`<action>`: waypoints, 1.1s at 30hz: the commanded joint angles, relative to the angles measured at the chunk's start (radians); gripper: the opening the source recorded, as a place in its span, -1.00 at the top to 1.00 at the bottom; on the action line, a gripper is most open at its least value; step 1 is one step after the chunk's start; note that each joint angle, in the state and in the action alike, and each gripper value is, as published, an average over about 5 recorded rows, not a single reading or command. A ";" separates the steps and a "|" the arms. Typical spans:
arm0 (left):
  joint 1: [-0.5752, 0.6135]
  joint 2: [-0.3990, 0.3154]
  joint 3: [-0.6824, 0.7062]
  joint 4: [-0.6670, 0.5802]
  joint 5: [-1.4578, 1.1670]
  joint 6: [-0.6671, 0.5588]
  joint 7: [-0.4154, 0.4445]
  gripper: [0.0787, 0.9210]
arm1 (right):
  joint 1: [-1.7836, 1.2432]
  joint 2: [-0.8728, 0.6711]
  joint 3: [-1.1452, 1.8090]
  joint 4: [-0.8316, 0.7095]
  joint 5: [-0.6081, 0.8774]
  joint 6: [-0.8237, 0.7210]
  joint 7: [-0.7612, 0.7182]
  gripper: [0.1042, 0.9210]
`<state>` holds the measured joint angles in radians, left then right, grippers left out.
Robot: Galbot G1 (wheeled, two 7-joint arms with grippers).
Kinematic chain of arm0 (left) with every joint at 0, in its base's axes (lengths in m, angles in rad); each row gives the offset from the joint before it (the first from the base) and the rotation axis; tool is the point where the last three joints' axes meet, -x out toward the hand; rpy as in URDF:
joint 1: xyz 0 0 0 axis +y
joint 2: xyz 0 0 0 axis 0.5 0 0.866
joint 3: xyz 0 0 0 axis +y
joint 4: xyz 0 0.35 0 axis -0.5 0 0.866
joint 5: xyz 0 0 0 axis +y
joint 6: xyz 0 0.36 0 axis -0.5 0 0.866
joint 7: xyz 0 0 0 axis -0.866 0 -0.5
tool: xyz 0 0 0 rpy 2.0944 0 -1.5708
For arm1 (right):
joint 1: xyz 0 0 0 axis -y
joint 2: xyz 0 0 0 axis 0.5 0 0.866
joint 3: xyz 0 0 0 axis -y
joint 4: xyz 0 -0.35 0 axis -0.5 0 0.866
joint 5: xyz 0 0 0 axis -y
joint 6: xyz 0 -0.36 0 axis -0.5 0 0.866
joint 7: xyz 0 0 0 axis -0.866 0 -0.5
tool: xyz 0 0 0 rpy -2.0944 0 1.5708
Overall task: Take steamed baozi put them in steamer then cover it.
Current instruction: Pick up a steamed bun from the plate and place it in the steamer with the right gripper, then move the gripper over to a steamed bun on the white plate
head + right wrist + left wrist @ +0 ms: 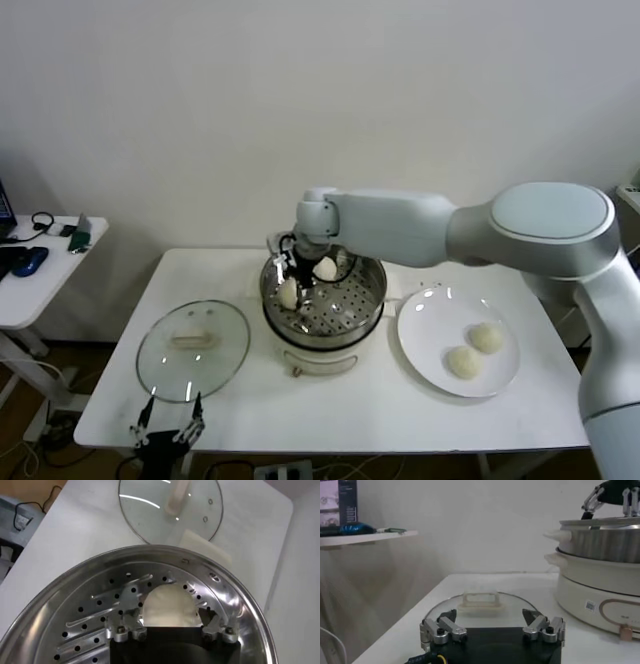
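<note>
The steamer (323, 318) stands mid-table with two baozi on its perforated tray, one (288, 292) on the left side and one (326, 268) further back. My right gripper (305, 274) reaches down into the pot. In the right wrist view it (169, 614) stands open, its fingers spread on either side of a baozi (167, 606) resting on the tray. Two more baozi (486, 337) (463, 361) lie on the white plate (430, 320). The glass cover (192, 348) lies flat to the left of the steamer. My left gripper (490, 622) waits open at the table's front edge, just short of the cover (480, 611).
A small white side table (40, 275) with headphones and a mouse stands off to the left. The wall runs close behind the table. The steamer's white base (600, 600) rises beside the cover.
</note>
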<state>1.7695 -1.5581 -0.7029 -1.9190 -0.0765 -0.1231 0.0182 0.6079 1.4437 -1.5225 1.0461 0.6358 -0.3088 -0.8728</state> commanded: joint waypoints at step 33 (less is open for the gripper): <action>-0.018 0.000 -0.004 -0.008 -0.005 0.017 0.001 -0.77 | -0.114 -0.936 -0.079 0.448 -0.351 0.035 -0.034 -0.76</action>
<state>1.7524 -1.5572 -0.7071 -1.9272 -0.0810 -0.1068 0.0194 0.7206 0.6292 -1.7273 1.5079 0.4225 -0.2601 -0.9409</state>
